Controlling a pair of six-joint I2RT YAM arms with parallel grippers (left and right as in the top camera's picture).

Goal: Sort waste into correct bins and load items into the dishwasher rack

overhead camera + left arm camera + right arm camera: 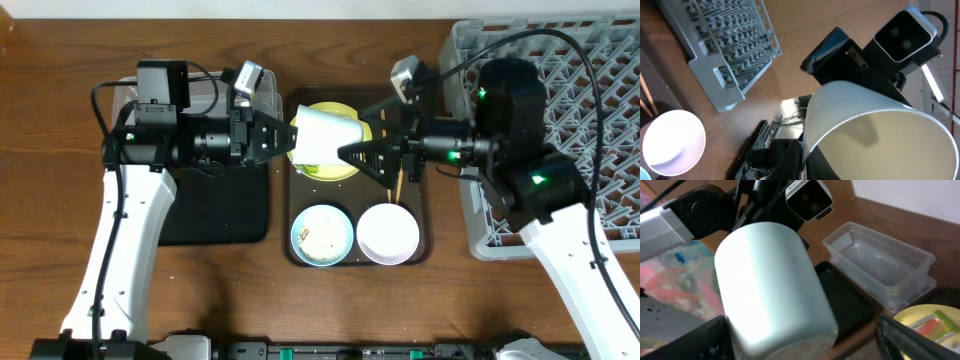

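The small white cup (325,133) is held aloft on its side between the two arms, its mouth turned to the left pincer (283,135) and its base to the right pincer (360,135). The left pincer appears closed on the rim wall, though its pads are hidden by the cup in the left wrist view. The right pincer is spread wide around the base end, with one finger clearly apart from the wall in the right wrist view. The cup is judged light, stiff and smooth-glazed, so slip is more to be feared than weight, and a knock against the plate could chip it. A hold across the body near the base, or on the rim wall with one finger inside, is judged soundest. Directly beneath both pincers lies the yellow plate (335,170), with the snack wrapper (936,322) on it, inside the brown serving tray (288,215). The chopsticks (398,185) lie just under the right pincer. Open air is found above the cup. The dishwasher rack (600,60) lies behind the right pincer, past its wrist, with its low near wall to be cleared.
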